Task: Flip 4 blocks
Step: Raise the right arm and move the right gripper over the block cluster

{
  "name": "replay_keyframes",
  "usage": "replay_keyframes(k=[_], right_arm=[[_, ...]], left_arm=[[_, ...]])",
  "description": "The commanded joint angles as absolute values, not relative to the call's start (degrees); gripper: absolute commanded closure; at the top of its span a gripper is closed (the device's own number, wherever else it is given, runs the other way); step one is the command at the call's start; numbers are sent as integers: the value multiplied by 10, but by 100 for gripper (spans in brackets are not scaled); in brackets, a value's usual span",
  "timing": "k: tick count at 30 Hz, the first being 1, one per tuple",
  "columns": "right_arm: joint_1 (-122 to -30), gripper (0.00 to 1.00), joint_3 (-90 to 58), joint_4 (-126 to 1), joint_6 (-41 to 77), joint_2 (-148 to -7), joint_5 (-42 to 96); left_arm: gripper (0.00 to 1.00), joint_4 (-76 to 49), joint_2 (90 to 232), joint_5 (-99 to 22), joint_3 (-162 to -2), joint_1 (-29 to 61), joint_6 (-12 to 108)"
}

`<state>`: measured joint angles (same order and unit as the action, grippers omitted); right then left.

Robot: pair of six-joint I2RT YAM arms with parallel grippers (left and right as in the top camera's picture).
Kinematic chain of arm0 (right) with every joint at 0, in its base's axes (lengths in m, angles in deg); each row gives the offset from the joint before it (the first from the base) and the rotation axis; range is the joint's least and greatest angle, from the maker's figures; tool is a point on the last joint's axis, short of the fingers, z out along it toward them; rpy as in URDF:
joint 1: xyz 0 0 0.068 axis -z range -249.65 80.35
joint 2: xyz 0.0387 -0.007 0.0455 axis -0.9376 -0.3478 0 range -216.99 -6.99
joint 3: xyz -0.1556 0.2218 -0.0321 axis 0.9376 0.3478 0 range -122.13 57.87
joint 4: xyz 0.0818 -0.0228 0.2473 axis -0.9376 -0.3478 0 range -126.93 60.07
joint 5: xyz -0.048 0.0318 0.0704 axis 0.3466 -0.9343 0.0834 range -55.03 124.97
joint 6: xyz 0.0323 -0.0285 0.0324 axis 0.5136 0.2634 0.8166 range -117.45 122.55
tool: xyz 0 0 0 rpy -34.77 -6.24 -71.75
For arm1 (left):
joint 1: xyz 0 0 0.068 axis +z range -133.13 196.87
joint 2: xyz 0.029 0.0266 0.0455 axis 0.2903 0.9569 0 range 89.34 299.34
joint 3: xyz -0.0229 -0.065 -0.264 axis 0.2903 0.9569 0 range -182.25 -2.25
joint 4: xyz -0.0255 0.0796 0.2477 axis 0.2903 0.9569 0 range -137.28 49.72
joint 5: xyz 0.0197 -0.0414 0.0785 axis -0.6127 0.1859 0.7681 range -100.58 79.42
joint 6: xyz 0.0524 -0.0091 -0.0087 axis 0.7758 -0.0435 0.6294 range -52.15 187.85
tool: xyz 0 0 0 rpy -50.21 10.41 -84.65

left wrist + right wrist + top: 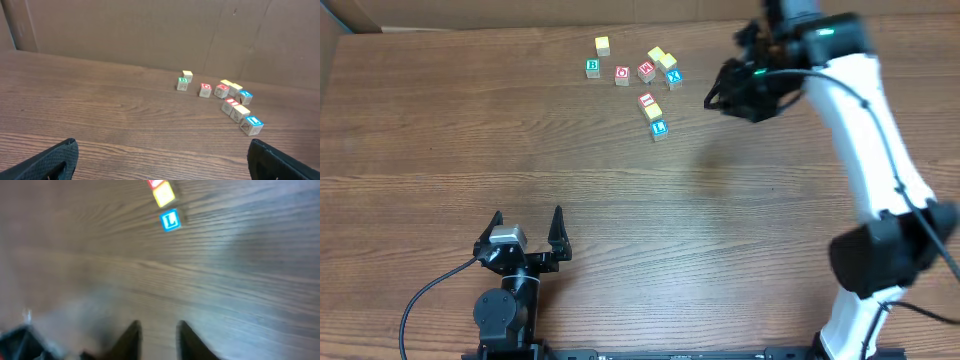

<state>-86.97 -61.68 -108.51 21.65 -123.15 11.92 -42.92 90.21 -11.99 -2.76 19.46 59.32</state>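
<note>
Overhead: your left gripper [528, 218] is held well above the near edge of the table [650, 230] with its fingers spread wide and nothing between them. A broad stretch of bare wood lies in front of it. The blocks [646, 72] are clustered far ahead of it and to its right, close to the far edge. Your right gripper [716, 98] hangs just right of that cluster, apart from the blue L block [659, 127].

Left wrist: the left gripper [162, 145] is wide open. The blocks [222, 91] lie well ahead and to its right, just short of the cardboard wall [150, 35].

Right wrist, blurred: the right gripper [159, 330] has its fingers [132, 337] drawn nearly together and pinches nothing. The L block [170, 220] lies ahead of the tips, with open wood between.
</note>
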Motion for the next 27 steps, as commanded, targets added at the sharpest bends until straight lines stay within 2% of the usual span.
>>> replay_keyframes(k=[1, 2, 8, 11, 12, 13, 20, 27], right_arm=[[-928, 90, -618, -1061, 260, -1271, 245], [-942, 96, -618, -1053, 260, -1283, 263], [-1007, 96, -618, -994, 260, -1333, 350], [-1026, 82, -618, -967, 238, -1346, 369], [-1031, 72, -618, -961, 221, -1348, 368], [-1034, 70, -618, -962, 216, -1348, 368], [-1037, 66, -659, -916, 216, -1331, 371], [-986, 55, -682, -861, 203, -1332, 375]], left_arm=[[0, -428, 896, -116, -25, 192, 606], [0, -428, 896, -116, -25, 192, 606], [0, -428, 896, -116, -25, 192, 606], [0, -428, 896, -116, -25, 192, 606], [0, -428, 896, -116, -25, 192, 606], [0, -428, 896, -116, -25, 192, 606], [0, -428, 896, -116, -25, 192, 606], [0, -428, 896, -116, -25, 192, 606]])
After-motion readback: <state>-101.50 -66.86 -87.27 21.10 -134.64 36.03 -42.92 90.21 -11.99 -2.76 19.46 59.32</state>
